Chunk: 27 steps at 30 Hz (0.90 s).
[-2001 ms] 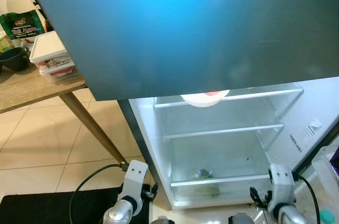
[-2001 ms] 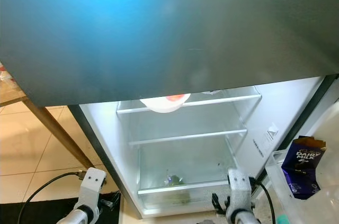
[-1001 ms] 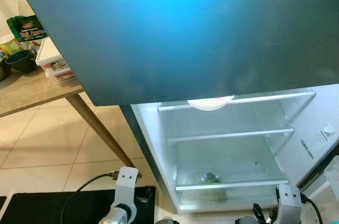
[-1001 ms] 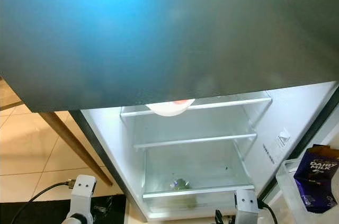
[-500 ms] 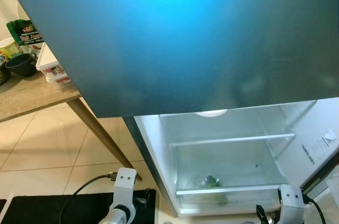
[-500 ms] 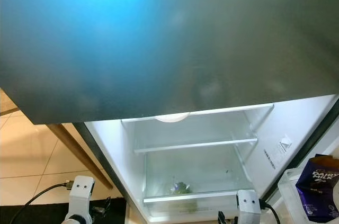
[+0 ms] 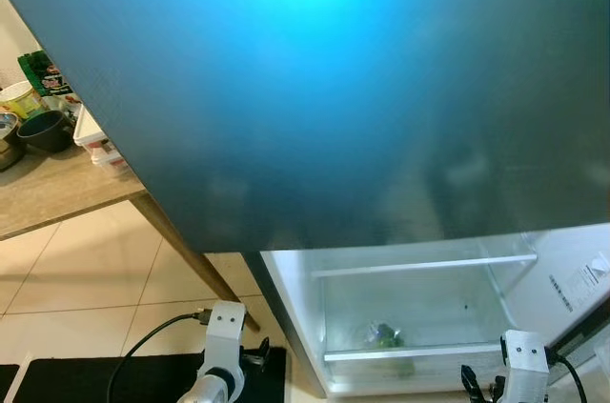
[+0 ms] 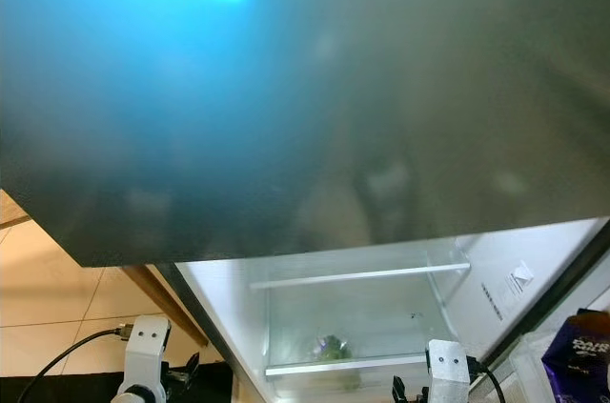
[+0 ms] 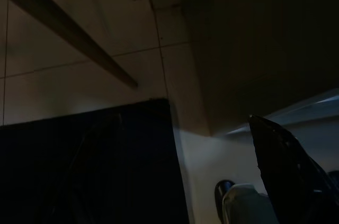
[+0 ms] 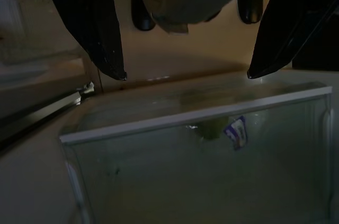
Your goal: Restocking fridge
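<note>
The fridge's dark door panel [image 7: 362,89] looms close and covers most of the eye views. Below it the lit fridge compartment [image 7: 419,308] stands open, with a glass shelf [image 7: 419,265] and a clear drawer at the bottom. A small green packet [image 7: 383,334] lies in that drawer and shows behind the glass as the green packet [image 10: 212,127]. My right gripper [image 10: 185,75] hangs open just in front of the drawer, holding nothing. My left gripper [image 9: 183,128] hangs open and empty over the black mat, one finger [image 9: 286,166] visible in the dark.
A wooden table [image 7: 48,193] stands to the left with a dark bowl [image 7: 43,130], a white box [image 7: 95,136] and a green bag [image 7: 40,71]. A purple chocolate bag [image 8: 579,355] sits low on the right. A black mat [image 7: 95,384] lies on the tiled floor, and a cable hangs from my left arm.
The camera has moved closer to the fridge, so the dark door covers more of the picture. The white bowl on the upper shelf is now hidden. Both arms still hang low.
</note>
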Motion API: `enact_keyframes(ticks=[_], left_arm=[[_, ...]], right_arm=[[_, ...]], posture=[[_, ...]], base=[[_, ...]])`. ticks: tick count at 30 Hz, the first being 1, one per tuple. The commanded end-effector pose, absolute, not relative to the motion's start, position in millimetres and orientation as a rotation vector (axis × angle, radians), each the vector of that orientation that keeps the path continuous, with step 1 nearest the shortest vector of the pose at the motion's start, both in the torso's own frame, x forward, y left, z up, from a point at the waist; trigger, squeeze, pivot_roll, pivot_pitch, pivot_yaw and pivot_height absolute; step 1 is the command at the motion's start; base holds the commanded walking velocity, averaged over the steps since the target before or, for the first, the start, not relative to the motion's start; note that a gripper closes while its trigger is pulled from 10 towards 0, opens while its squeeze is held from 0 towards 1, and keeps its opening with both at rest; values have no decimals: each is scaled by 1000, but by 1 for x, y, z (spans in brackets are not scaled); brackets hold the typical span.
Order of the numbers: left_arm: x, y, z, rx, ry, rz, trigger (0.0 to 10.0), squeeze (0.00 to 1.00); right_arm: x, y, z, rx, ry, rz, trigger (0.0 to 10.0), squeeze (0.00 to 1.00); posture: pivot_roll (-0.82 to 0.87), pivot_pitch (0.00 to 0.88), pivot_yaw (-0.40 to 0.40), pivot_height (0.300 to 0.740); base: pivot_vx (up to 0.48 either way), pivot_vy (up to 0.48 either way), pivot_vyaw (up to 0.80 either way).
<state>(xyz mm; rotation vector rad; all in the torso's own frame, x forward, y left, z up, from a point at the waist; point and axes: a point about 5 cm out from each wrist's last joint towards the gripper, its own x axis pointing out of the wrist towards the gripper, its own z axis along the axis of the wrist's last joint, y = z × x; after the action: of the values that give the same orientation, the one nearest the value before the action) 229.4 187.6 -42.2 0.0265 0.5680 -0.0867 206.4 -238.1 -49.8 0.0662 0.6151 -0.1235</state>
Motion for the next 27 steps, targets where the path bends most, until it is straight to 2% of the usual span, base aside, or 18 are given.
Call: enact_keyframes(ticks=[1,18,22,27], left_arm=[[222,190,-48,21,593,-76,10000,0],[222,193,-49,38,612,-81,10000,0],[223,193,-49,50,613,-88,10000,0],[225,193,-48,55,614,-94,10000,0]], right_arm=[[200,-237,-55,79,634,-129,10000,0],[202,-237,-51,96,594,-122,10000,0],[203,-238,-51,82,593,-135,10000,0],[205,-238,-50,102,590,-160,10000,0]], posture=[[-101,94,97,671],[-94,97,100,671],[-93,99,105,691],[-91,100,109,696]], base=[[0,0,0],[0,0,0],[0,0,0],[0,0,0]])
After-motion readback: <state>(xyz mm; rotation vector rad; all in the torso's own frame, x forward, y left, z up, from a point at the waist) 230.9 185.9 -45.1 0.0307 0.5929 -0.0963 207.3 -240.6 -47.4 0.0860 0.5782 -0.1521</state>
